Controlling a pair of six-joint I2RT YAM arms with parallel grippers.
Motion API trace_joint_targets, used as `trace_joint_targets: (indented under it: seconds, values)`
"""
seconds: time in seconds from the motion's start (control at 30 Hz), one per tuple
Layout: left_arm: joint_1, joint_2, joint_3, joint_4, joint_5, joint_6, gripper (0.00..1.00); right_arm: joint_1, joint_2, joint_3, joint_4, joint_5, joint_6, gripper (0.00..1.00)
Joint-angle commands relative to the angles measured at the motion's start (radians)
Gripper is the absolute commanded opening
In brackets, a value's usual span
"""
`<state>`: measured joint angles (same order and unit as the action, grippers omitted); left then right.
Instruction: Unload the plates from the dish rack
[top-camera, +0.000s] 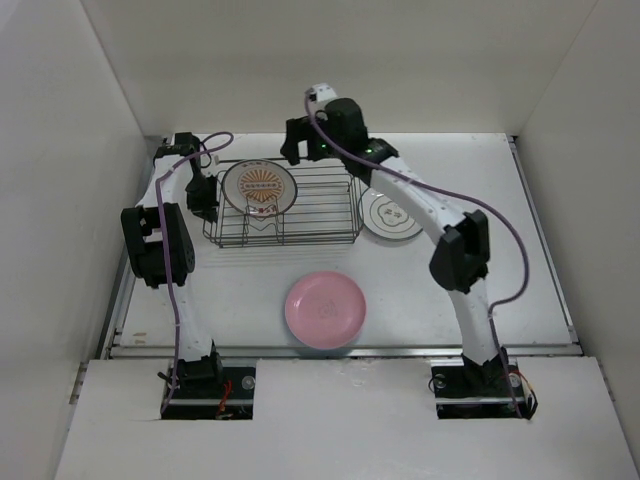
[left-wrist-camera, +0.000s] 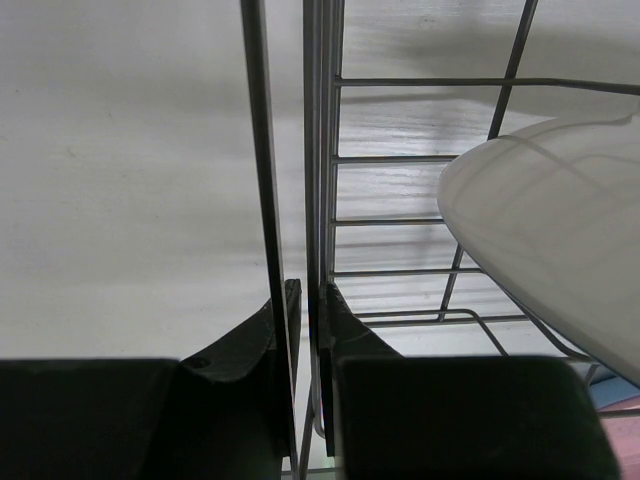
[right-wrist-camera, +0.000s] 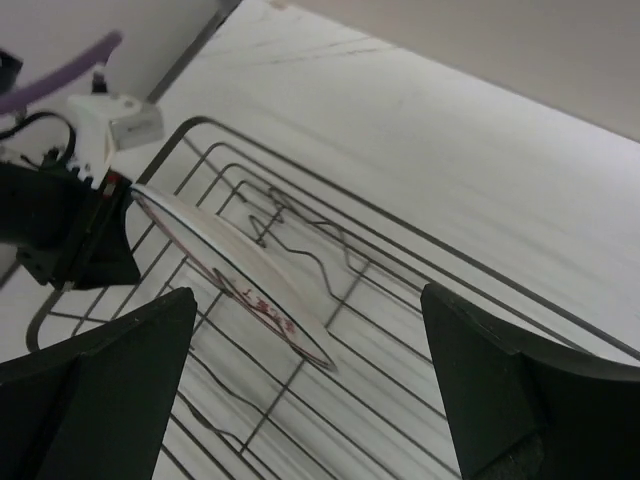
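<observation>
Right wrist: plate (right-wrist-camera: 240, 272) markings illegible.

The setting is a robotics test cell. A white table (top-camera: 230, 300) is enclosed on three sides by plain white panels (top-camera: 60, 150). The left arm (top-camera: 160, 240) and right arm (top-camera: 455, 250) are bolted at its near edge, with purple cables (top-camera: 524, 262) routed along them.

metal wire rack (top-camera: 320, 212), glossy pink plate (top-camera: 325, 309), matt blk fingers (right-wrist-camera: 100, 385), matt wht table (top-camera: 450, 295)
</observation>
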<state>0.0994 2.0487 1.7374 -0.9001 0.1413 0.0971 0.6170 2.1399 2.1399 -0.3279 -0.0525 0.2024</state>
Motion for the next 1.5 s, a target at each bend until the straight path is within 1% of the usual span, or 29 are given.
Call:
trace_joint_targets:
  seconds: [0.0,0.07,0.1,0.13,0.2,0.23,0.27,0.33,0.37,0.4,0.47,0.5,0.6,0.7,0.73,0.8,0.9,1.0,1.03,1.07,1.1,1.13,1.17,1.2,1.27,1.3,1.33,1.37,1.47]
  values:
    - [-0.004,0.002,0.042,-0.014,-0.049,0.012,0.00,0.013,0.167,0.158,-0.007,-0.164,-0.066,1.00]
    - [-0.004,0.002,0.042,-0.014,-0.049,0.012,0.00,0.013,0.231,0.193,0.018,-0.245,-0.055,1.00]
    - [-0.004,0.002,0.042,-0.014,-0.049,0.012,0.00,0.013,0.241,0.193,0.033,-0.272,-0.055,0.97]
    - [-0.004,0.002,0.042,-0.014,-0.049,0.012,0.00,0.023,0.241,0.180,0.059,-0.314,-0.041,0.92]
    - [-0.004,0.011,0.033,-0.014,-0.049,0.003,0.00,0.032,0.255,0.169,0.072,-0.314,-0.021,0.80]
    - [-0.004,0.011,0.033,-0.014,-0.049,0.003,0.00,0.032,0.265,0.169,0.072,-0.305,-0.021,0.71]
    - [-0.004,0.011,0.033,-0.014,-0.049,0.003,0.00,0.042,0.265,0.160,0.072,-0.273,-0.012,0.49]
    - [-0.004,0.021,0.033,-0.014,-0.049,0.003,0.00,0.043,0.265,0.160,0.072,-0.250,-0.012,0.26]
    - [-0.004,0.021,0.033,-0.014,-0.049,-0.006,0.00,0.043,0.250,0.160,0.063,-0.215,-0.012,0.18]
    - [-0.004,0.030,0.033,-0.014,-0.040,-0.007,0.00,0.043,0.221,0.143,0.063,-0.190,-0.012,0.06]
    - [-0.004,0.030,0.033,-0.014,-0.040,-0.025,0.00,0.043,0.172,0.105,0.104,-0.114,-0.012,0.00]
    - [-0.004,0.030,0.033,-0.023,-0.040,-0.037,0.00,0.043,0.114,0.047,0.124,-0.001,-0.012,0.00]
    - [0.005,0.039,0.033,-0.034,0.004,-0.077,0.00,0.043,0.036,-0.011,0.174,0.173,-0.049,0.00]
    - [0.005,0.039,0.033,-0.043,0.024,-0.098,0.00,0.043,-0.044,-0.032,0.196,0.297,-0.080,0.00]
    - [0.005,0.039,0.033,-0.043,0.024,-0.099,0.00,0.043,-0.064,-0.053,0.196,0.371,-0.080,0.00]
    - [0.005,0.039,0.024,-0.034,0.014,-0.109,0.00,0.043,-0.132,-0.089,0.226,0.425,-0.101,0.00]
    - [0.014,0.039,0.024,-0.025,0.003,-0.119,0.00,0.015,-0.210,-0.156,0.248,0.451,-0.101,0.00]
    - [0.014,0.030,0.024,-0.025,0.003,-0.119,0.00,-0.043,-0.280,-0.207,0.143,0.474,-0.046,0.00]
    - [0.014,0.030,0.024,-0.025,0.003,-0.119,0.00,-0.072,-0.300,-0.225,0.103,0.448,0.045,0.00]
    - [0.014,0.030,0.024,-0.025,0.003,-0.119,0.00,-0.109,-0.323,-0.253,0.040,0.354,0.090,0.00]
    - [0.014,0.030,0.024,-0.025,0.003,-0.119,0.00,-0.193,-0.372,-0.332,0.021,0.294,0.133,0.00]
    - [0.014,0.030,0.024,-0.025,0.003,-0.119,0.00,-0.236,-0.399,-0.384,0.012,0.230,0.200,0.00]
    - [0.014,0.030,0.024,-0.025,0.012,-0.109,0.00,-0.279,-0.425,-0.443,0.012,0.167,0.222,0.00]
    - [0.014,0.030,0.024,-0.025,0.012,-0.109,0.00,-0.349,-0.449,-0.557,0.012,0.070,0.239,0.00]
    - [0.014,0.030,0.033,-0.025,0.003,-0.109,0.00,-0.408,-0.498,-0.656,0.012,-0.001,0.279,0.00]
    - [0.014,0.039,0.033,-0.025,0.003,-0.109,0.00,-0.433,-0.509,-0.702,0.003,-0.071,0.294,0.00]
    - [0.014,0.039,0.042,-0.025,0.003,-0.109,0.00,-0.474,-0.518,-0.795,0.003,-0.099,0.313,0.00]
    - [0.014,0.039,0.042,-0.025,0.003,-0.109,0.00,-0.493,-0.534,-0.842,0.003,-0.125,0.353,0.00]
    - [0.014,0.039,0.042,-0.025,0.003,-0.109,0.00,-0.528,-0.560,-1.014,0.087,-0.216,0.393,0.00]
